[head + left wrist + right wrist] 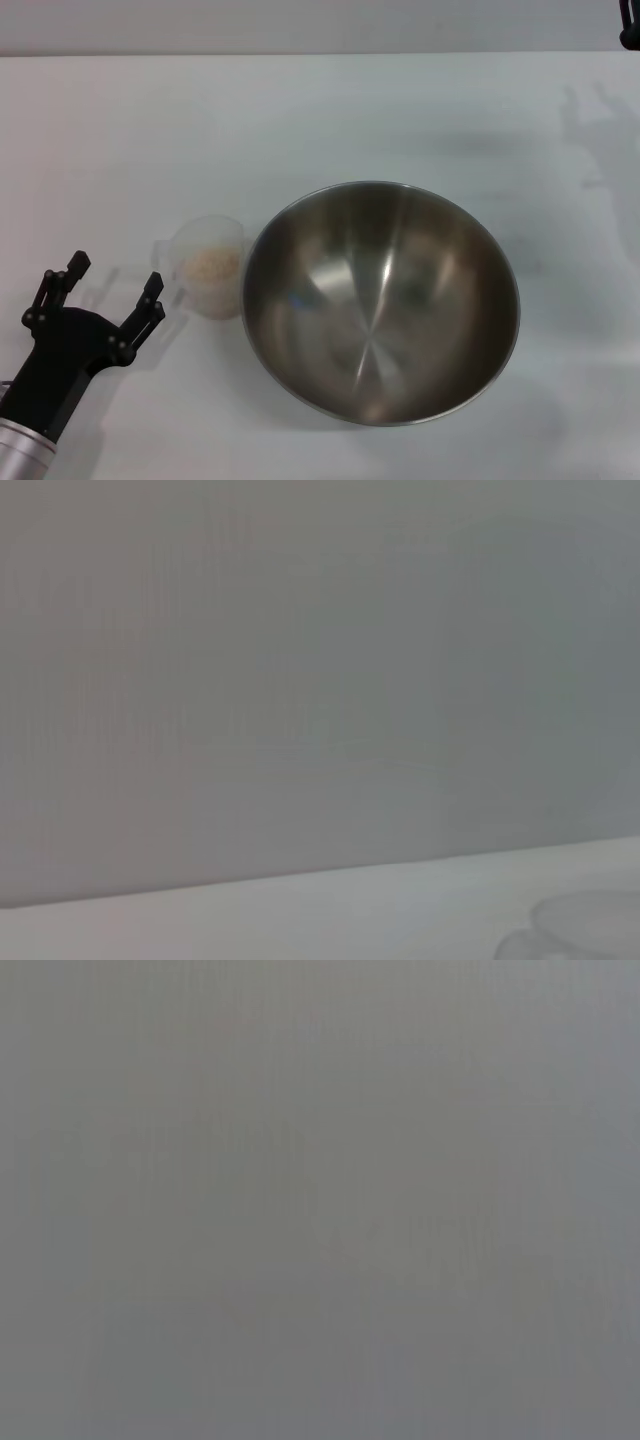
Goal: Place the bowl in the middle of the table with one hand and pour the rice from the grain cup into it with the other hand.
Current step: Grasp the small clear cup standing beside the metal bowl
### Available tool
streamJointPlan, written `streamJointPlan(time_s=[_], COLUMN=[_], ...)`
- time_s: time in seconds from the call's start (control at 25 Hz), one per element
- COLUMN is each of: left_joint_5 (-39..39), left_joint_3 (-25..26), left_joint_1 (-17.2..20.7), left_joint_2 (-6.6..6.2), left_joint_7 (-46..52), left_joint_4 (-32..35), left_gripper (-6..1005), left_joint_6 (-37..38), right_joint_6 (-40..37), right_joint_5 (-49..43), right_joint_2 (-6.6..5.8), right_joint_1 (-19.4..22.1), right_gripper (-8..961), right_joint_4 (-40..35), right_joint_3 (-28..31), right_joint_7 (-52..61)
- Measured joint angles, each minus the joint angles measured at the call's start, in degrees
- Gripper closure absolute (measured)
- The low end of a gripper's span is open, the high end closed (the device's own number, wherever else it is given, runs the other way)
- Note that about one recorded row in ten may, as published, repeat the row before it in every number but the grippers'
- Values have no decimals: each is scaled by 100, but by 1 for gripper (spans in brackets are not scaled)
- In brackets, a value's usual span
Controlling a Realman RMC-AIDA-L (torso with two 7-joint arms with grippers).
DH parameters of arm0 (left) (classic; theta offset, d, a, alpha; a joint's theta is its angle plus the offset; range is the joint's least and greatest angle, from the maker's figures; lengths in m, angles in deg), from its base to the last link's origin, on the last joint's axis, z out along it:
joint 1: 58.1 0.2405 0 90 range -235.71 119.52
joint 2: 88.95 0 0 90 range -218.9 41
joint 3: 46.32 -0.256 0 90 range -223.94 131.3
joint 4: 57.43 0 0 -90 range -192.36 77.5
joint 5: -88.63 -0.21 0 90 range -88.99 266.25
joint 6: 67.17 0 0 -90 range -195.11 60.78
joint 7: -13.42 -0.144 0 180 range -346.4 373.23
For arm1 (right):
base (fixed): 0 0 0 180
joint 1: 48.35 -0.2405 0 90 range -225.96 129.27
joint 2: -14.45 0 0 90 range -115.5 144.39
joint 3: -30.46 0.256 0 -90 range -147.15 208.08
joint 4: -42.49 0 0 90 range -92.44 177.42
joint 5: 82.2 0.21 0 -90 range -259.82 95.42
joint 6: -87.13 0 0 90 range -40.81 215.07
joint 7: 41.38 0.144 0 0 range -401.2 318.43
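Bowl [380, 300] upright, mid-table [300, 110], empty. Cup [208, 265] with rice [210, 266] touching bowl's left side. Left gripper [113, 282] just left of cup, fingers spread, holding nothing. Right arm [629, 25] at far right corner, fingers unseen.

Left gripper [112, 285], fingers spread

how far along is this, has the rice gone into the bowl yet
Done: the bowl sits roughly mid-table, upright and empty. In hand: the left gripper is open beside the grain cup, not yet gripping it. Left: the rice is all in the cup, so grasping, lifting and pouring remain. Only a dark bit of the right arm shows at the head view's top right corner.
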Motion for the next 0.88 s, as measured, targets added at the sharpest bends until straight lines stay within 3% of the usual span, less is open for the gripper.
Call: streamJointPlan(time_s=[0.88], left_joint_5=[31], left_joint_3=[175], left_joint_1=[-342], left_joint_2=[0], left_joint_7=[0], left_joint_4=[40], left_gripper=[230], left_joint_6=[-501], right_joint_6=[1], right_joint_5=[-1], right_joint_2=[0], right_joint_1=[8], right_gripper=[566], right_joint_4=[0], right_joint_3=[0], right_joint_7=[0])
